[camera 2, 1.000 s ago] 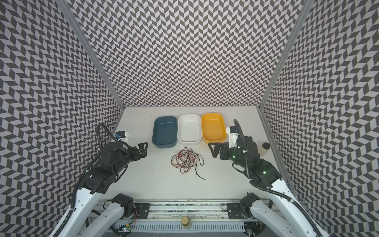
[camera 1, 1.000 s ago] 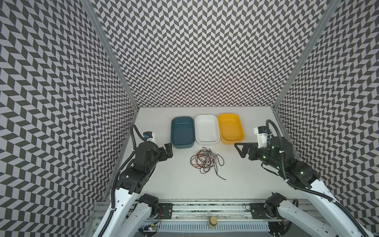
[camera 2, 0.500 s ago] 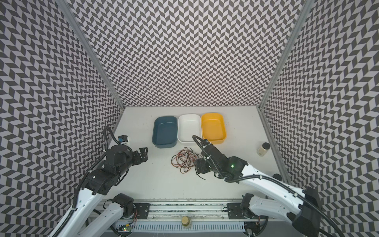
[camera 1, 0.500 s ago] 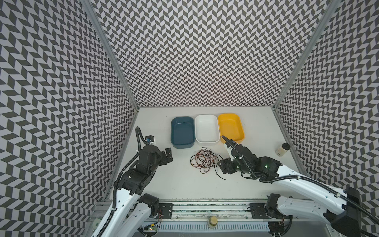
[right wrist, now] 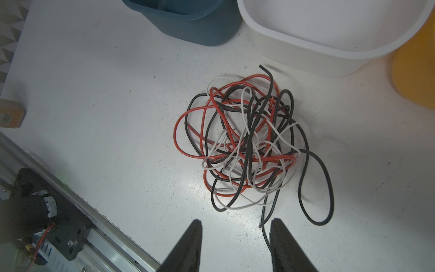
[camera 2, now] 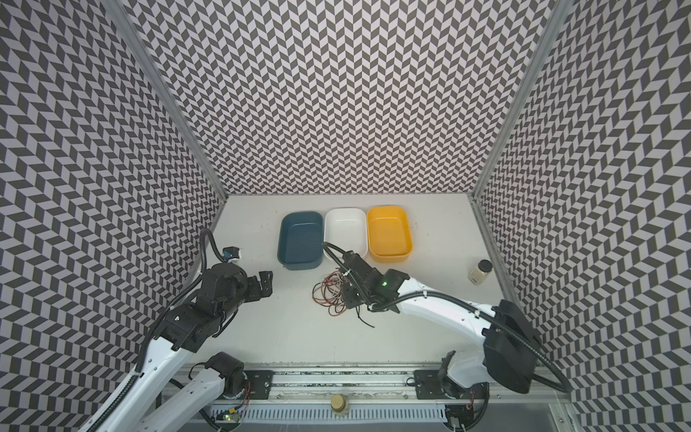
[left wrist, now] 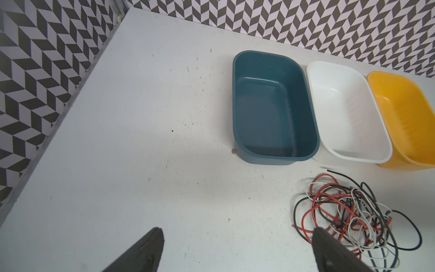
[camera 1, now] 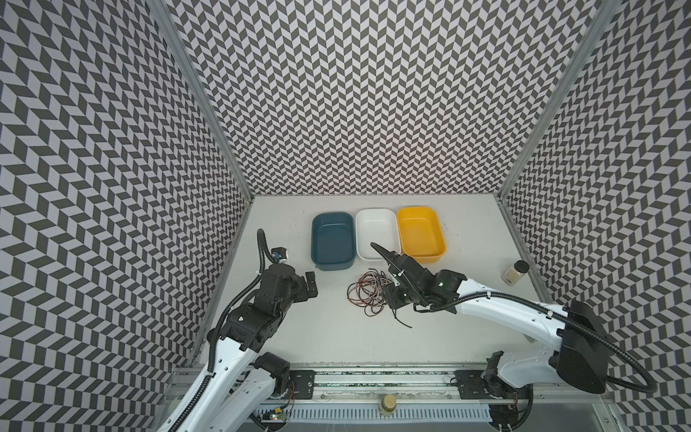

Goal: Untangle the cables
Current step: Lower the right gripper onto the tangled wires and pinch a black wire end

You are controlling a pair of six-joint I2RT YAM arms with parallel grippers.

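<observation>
Beside the cables (right wrist: 247, 141), the right gripper (right wrist: 235, 222) stands open around a loose black end (right wrist: 261, 223), probably to pull it; the left gripper (left wrist: 237, 229) is open too.

Overhead stereo — close wrists sharing cables (right wrist: 250, 141)

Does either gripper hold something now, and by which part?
Nothing is held. The right gripper is open beside the cables; the left gripper is open, farther away.

Black-and-white chevron walls (camera 1: 355, 93) enclose a scuffed white table (camera 1: 336, 344) with a metal rail (camera 1: 374, 389) along its near edge.
</observation>
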